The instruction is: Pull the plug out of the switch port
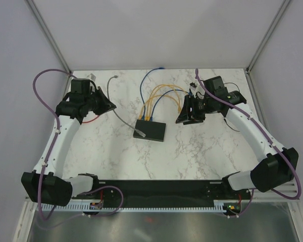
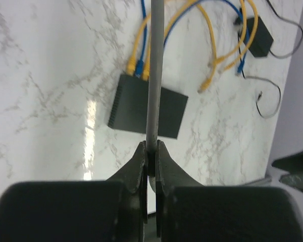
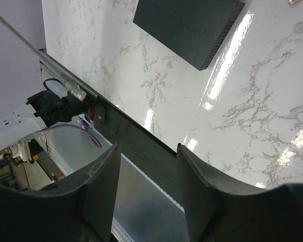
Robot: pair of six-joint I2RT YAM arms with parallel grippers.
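1. The left gripper [image 2: 151, 149] clamps tight on a grey cable [image 2: 155, 75].
2. The switch [image 1: 150, 130] lies mid-table [image 1: 116, 151] between both arms, with yellow cables [image 1: 154, 101] plugged into its far edge.
3. The right gripper [image 3: 147, 156] hovers just right of the switch, fingers spread and empty.

Robotics laboratory test cell. Indicators: a white marble-patterned desk [image 1: 111, 151] enclosed by plain pale grey wall panels [image 1: 156, 30] on aluminium frame posts [image 1: 49, 35]. A white-and-black left robot arm [image 1: 60, 141] and right robot arm [image 1: 252, 131] are bolted to a black base rail [image 1: 156, 187], which is fronted by a slotted white cable duct [image 1: 156, 207].
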